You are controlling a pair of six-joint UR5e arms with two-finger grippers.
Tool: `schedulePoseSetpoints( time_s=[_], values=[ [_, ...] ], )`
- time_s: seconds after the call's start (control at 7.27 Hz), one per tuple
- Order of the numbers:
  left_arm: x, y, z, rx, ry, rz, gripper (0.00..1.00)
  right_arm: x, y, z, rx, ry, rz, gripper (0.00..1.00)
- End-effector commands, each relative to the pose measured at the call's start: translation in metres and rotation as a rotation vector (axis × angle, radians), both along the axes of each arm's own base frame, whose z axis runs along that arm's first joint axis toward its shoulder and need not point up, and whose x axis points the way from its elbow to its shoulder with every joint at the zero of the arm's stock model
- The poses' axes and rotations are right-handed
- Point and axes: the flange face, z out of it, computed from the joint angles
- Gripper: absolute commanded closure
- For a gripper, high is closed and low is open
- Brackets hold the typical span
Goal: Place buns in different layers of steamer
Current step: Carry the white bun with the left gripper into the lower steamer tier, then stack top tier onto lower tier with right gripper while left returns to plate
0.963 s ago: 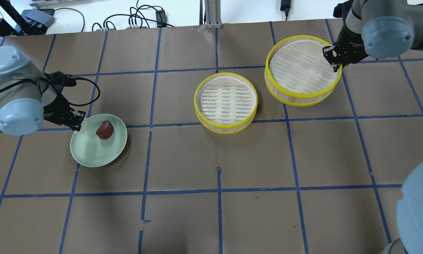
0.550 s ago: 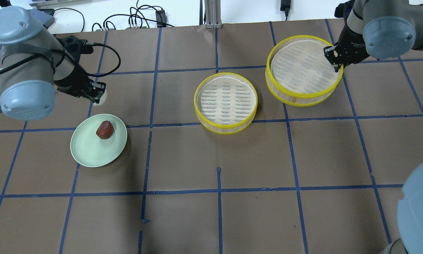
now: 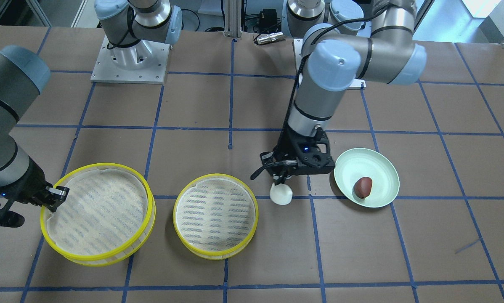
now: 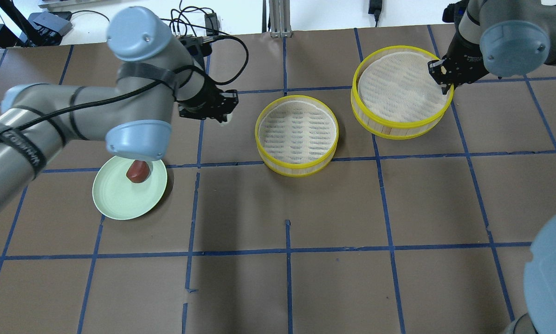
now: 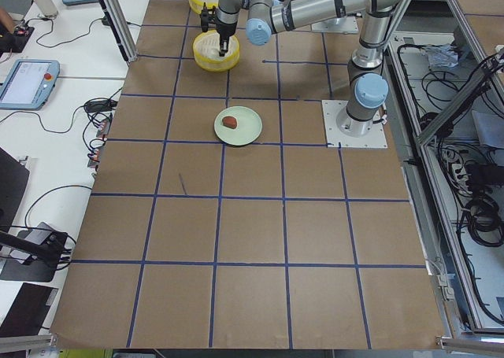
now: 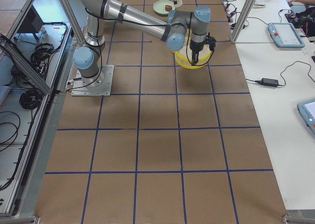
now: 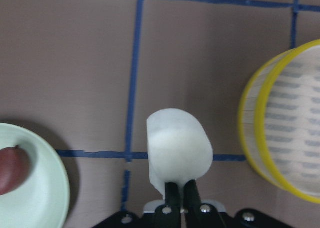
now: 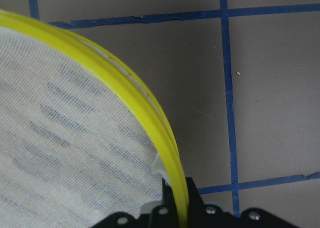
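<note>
The brown desk (image 4: 398, 208) carries two yellow-rimmed steamer layers. The farther layer (image 4: 398, 88) sits toward the robot's right, and the nearer layer (image 4: 296, 132) sits near the middle; both liners are bare. Well apart from them on the robot's left is the pale green plate (image 4: 120, 199), with the dark reddish-brown bun (image 4: 137, 170) lying on it. The white bun (image 3: 281, 194) hangs in the air over bare desk, between the plate and the nearer layer and close to that layer's rim. The step in hand looks like carrying this bun into the nearer layer. To do it well, the bun should pass over the yellow rim with room to spare and stop above the middle of the liner. It should then be lowered almost onto the mesh before release, so it neither rolls nor bounces. The hold is slight, so the travel ought to be smooth and unhurried. The left fingers (image 7: 172, 190) are drawn almost together, pinching only a thin bit of the bun's top, with most of its bulk hanging beyond the tips. The right fingers (image 8: 194, 200) are likewise nearly closed, straddling the farther layer's yellow rim, one inside and one outside. Whether that layer is clear of the desk I cannot tell.
</note>
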Motion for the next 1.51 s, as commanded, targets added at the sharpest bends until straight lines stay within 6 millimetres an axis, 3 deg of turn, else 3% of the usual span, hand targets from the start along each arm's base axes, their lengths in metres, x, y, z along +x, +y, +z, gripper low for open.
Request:
schedulePoseSetpoints(
  time_s=[0.0, 0.14, 0.55, 0.69, 0.83, 0.96, 1.1, 1.24, 1.38],
  values=[
    [-0.075, -0.019, -0.038, 0.003, 0.092, 0.110, 0.82, 0.000, 0.001, -0.001, 0.007, -0.003, -0.001, 0.94],
    [-0.077, -0.018, -0.051, 0.030, 0.088, 0.130, 0.01, 0.000, 0.001, -0.001, 0.006, -0.003, -0.001, 0.94],
    [-0.076, -0.016, -0.052, 0.029, 0.074, 0.106, 0.00, 0.003, 0.000, 0.006, -0.003, 0.001, -0.016, 0.94],
    [-0.069, -0.014, -0.041, -0.021, 0.016, -0.042, 0.00, 0.009, 0.005, 0.022, -0.029, 0.000, -0.025, 0.94],
    [-0.036, -0.022, -0.042, -0.028, -0.131, -0.139, 0.00, 0.025, 0.008, 0.026, -0.034, -0.015, -0.089, 0.94],
    [0.029, -0.031, -0.034, 0.027, -0.212, -0.104, 0.00, 0.072, 0.012, 0.024, -0.032, -0.025, -0.091, 0.94],
    [0.083, -0.017, -0.026, 0.071, -0.246, -0.154, 0.00, 0.126, 0.019, 0.018, -0.032, -0.033, -0.157, 0.94],
    [0.142, 0.000, -0.035, 0.109, -0.275, -0.237, 0.00, 0.173, 0.027, 0.008, -0.023, -0.038, -0.185, 0.94],
    [0.205, 0.015, -0.059, 0.171, -0.271, -0.247, 0.00, 0.214, 0.033, -0.011, -0.004, -0.056, -0.211, 0.94]
  ],
)
